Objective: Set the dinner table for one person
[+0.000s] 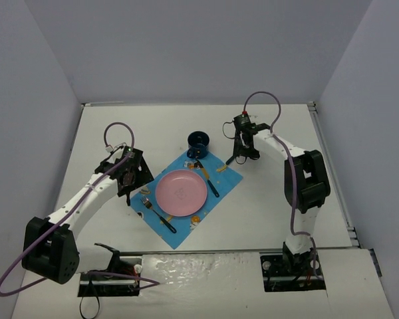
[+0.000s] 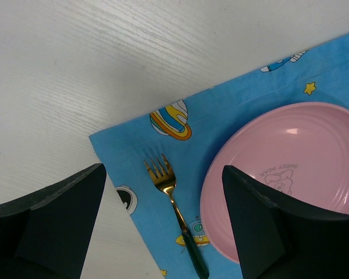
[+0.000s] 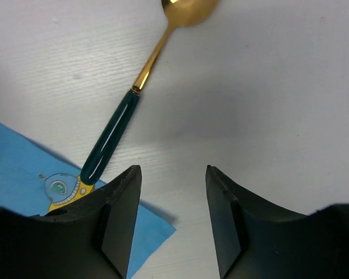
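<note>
While both arms hang over it, the worktop [image 1: 120, 133] fills the middle of the top view: a large matte white rectangle with thin metal rails along its edges, enclosed by pale grey walls on three sides. Up close in the wrist views its surface shows a faint grain. A blue printed mat [image 1: 177, 232] lies on it at centre frame, turned like a diamond. On the mat sits a pink plate [image 1: 180, 192], with a fork [image 1: 158, 212] just to the plate's lower left and another dark-handled piece of cutlery [image 1: 209, 181] just to its right. A dark blue cup [image 1: 199, 140] stands at the mat's upper corner. The left pincer [image 2: 163, 168] is at the left edge of the mat, jaws spread wide with nothing between them; below it the left wrist view shows the fork's gold tines and the plate's rim. The right pincer [image 3: 173, 171] is at the right of the mat's upper corner, jaws apart over bare white surface, holding nothing. In the upper left of the right wrist view lies a spoon [image 3: 113, 131] with a gold bowl and dark green handle, the handle's end at the mat's edge.
</note>
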